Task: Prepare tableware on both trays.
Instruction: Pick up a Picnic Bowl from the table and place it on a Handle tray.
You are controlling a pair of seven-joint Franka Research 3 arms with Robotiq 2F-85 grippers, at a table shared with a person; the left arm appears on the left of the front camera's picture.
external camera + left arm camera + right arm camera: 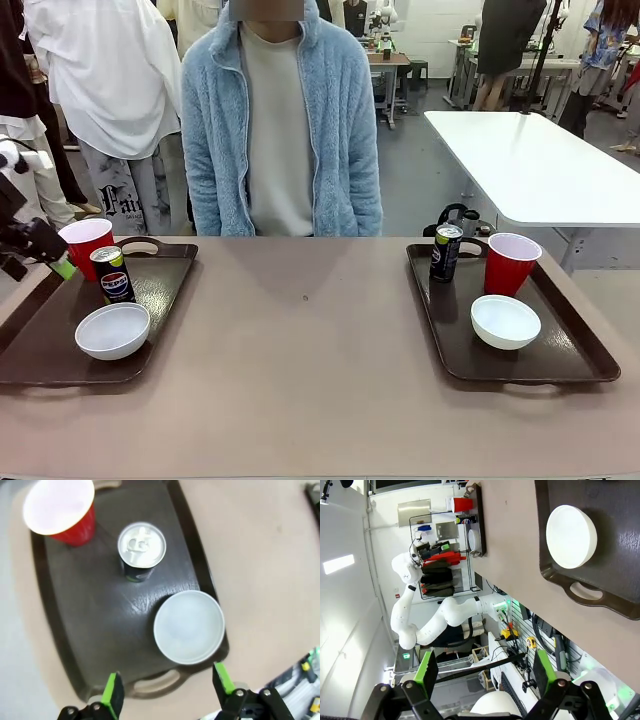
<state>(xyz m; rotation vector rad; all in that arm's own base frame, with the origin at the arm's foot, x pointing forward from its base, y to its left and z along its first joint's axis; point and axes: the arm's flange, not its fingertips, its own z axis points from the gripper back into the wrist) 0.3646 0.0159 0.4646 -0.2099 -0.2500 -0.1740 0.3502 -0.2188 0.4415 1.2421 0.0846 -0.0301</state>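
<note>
Tableware appears fully laid out on both large dark brown rectangular plastic trays. The left tray (40,345) carries a red plastic cup with a white inside (85,245), a slim black drink can (113,274) just in front of it and a small round white bowl (112,331) nearer the robot. The right tray (575,350) holds a matching slim black can (445,252), a second red plastic cup (511,264) beside it and a second white bowl (505,322). Both trays rest on the brown worktop (305,360), well apart, with a person in a pale blue fleece (280,120) standing at the far side.

The left pincer (167,692) hangs released above the near handle of its tray, green pads spread and nothing between them; in the front view it sits at the far left edge, beside the cup. The right pincer (482,672) is likewise spread and empty, high off the near corner of its tray (its camera is rolled sideways).

Judging by the layout, the remaining step is probably a clean retreat. To do it well, each arm should lift straight up and back, keeping its open fingers clear of the tall cup and can, which would tip easily if clipped; the left arm, nearest its cup, needs the most care.
</note>
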